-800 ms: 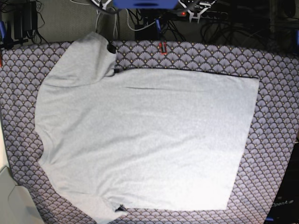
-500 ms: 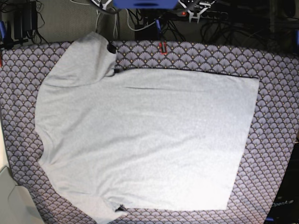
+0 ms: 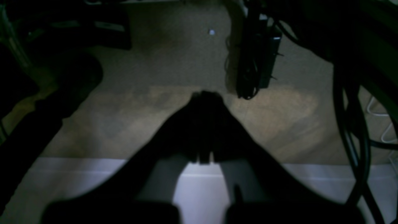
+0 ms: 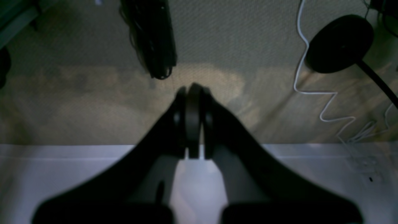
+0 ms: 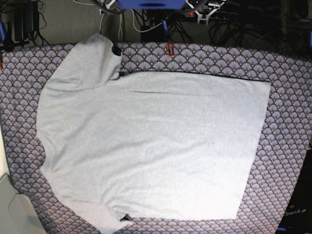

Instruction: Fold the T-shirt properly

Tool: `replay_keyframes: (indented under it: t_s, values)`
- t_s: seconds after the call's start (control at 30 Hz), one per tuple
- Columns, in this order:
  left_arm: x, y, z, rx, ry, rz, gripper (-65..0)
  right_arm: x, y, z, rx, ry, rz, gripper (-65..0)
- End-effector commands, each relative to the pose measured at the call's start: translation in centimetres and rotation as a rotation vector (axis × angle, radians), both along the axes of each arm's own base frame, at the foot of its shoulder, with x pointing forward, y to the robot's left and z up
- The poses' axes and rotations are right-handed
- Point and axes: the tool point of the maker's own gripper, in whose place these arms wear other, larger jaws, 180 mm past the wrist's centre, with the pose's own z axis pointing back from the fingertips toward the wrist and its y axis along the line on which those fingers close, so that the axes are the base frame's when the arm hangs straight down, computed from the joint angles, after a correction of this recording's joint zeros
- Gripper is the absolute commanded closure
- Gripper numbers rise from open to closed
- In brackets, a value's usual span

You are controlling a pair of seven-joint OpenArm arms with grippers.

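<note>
Across the tabletop in your base view, the T-shirt (image 5: 151,146) is lying spread out flat, plain grey side up, covering most of the fan-patterned tablecloth (image 5: 287,97). Going from left to right: one sleeve is reaching toward 11 o'clock, ending at the table's far edge, and a second sleeve is pointing toward 7 o'clock at the near edge. The wide body is stretching toward 3 o'clock, where its straight hem is running from 1 o'clock down to 5 o'clock. A strip of tablecloth is showing beyond the hem. Neither arm is appearing over the cloth in this view.

Your right gripper (image 4: 192,124) is sitting with its dark fingers pressed together, holding nothing, above a pale ledge and a beige carpet (image 4: 77,102). A white cable (image 4: 314,93) is trailing at 2 o'clock from it.

Your left gripper (image 3: 203,130) is likewise sitting with fingers together and empty, dim and blurred, over the same kind of carpet.
</note>
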Motion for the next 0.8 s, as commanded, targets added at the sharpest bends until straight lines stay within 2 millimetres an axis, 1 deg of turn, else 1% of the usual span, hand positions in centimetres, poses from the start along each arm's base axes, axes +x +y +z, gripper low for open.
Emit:
replay_keyframes:
  t_s: [0.0, 0.4, 0.43, 0.5, 0.53, 0.57, 0.67, 0.7, 0.77]
  values:
    - [-0.4, 0.0, 0.0, -0.001, 0.006, -0.008, -0.3, -0.3, -0.3, 0.0, 0.001, 0.007, -0.004, 0.0]
    - [-0.4, 0.1, 0.0, 0.000, 0.004, -0.006, -0.3, -0.2, -0.3, 0.0, 0.001, -0.001, -0.004, 0.0]
    - [-0.3, 0.1, 0.0, 0.000, 0.001, -0.006, -0.3, -0.1, -0.3, 0.0, 0.001, -0.005, -0.004, 0.0]
    - [-0.9, 0.0, 0.1, -0.001, 0.001, 0.000, -0.3, 0.8, -0.4, 0.0, -0.001, -0.037, -0.001, 0.0]
    - [-0.6, 0.0, 0.1, -0.002, -0.017, -0.001, -0.3, 1.0, -0.5, 0.1, -0.004, -0.054, 0.000, 0.0]
    - [-0.5, 0.0, 0.3, -0.003, -0.037, -0.004, -0.3, 0.5, -0.6, 0.3, -0.005, -0.059, 0.001, 0.0]
    - [-0.6, 0.9, 1.0, 0.010, -0.093, -0.012, -0.3, 0.9, -0.8, 0.8, -0.010, -0.114, 0.004, 0.0]
    - [-0.4, 1.1, 1.3, 0.012, -0.118, -0.013, -0.3, 0.6, -0.9, 1.1, -0.011, -0.126, 0.005, 0.0]
    - [-0.1, 1.0, 1.9, 0.008, -0.151, -0.012, -0.3, 0.7, -1.1, 1.6, -0.017, -0.158, 0.009, 0.0]
